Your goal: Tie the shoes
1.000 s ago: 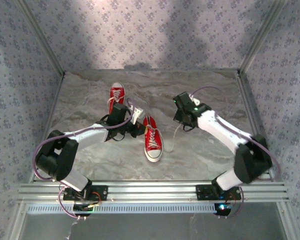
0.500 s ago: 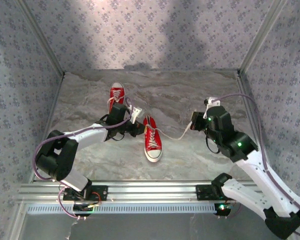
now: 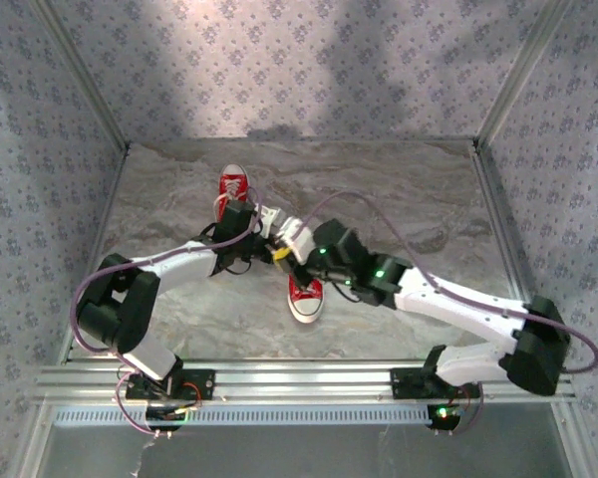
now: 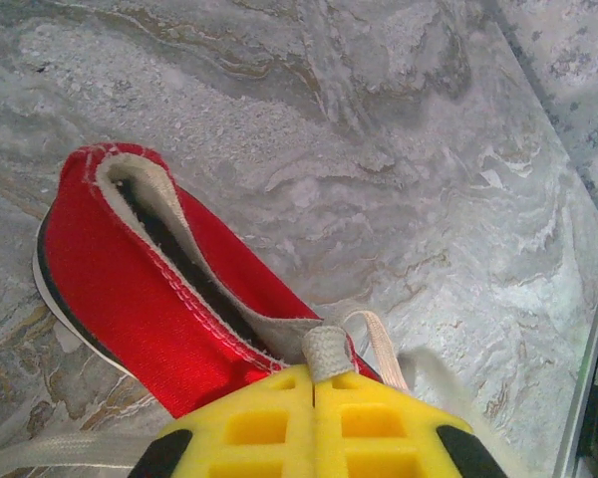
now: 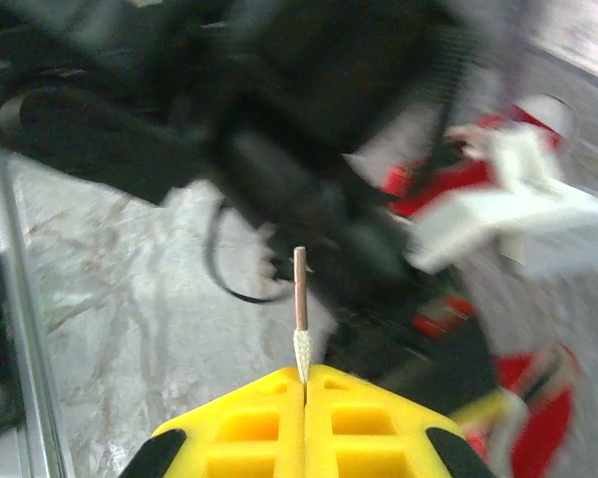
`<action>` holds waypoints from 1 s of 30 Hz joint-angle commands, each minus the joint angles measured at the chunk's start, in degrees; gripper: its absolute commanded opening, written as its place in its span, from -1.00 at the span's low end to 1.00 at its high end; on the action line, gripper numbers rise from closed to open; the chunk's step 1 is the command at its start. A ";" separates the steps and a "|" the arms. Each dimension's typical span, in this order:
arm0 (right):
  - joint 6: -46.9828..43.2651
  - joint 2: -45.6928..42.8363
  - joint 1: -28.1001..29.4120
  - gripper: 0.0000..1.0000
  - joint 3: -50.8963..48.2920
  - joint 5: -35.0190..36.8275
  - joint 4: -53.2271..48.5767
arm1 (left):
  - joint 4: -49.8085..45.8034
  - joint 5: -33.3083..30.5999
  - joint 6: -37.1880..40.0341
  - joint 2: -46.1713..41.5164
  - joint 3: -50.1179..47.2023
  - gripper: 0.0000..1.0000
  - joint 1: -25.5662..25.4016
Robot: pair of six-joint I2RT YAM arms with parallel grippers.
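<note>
Your left gripper (image 4: 313, 383) is pinching a lace loop (image 4: 324, 351) by the red shoe's (image 4: 120, 289) pale-lined opening. Your right gripper (image 5: 305, 383) is clamping a lace end (image 5: 300, 304) pointing twelve o'clock.

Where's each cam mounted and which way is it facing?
Top external: above and behind the bases, looking down on table, left arm, right arm, far shoe, near shoe.
Left wrist: on the left arm, looking down past shut left fingers, pinching a lace loop, onto the near shoe's heel.
Right wrist: faces past shut right fingers, pinching a lace tip, toward the blurred left arm.
Shared: top and left wrist both show the near shoe.
</note>
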 commanded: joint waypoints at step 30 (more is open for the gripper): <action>-10.74 -4.37 8.94 -1.00 5.29 23.54 7.96 | 1.48 2.57 -1.40 -0.19 0.81 -1.00 1.98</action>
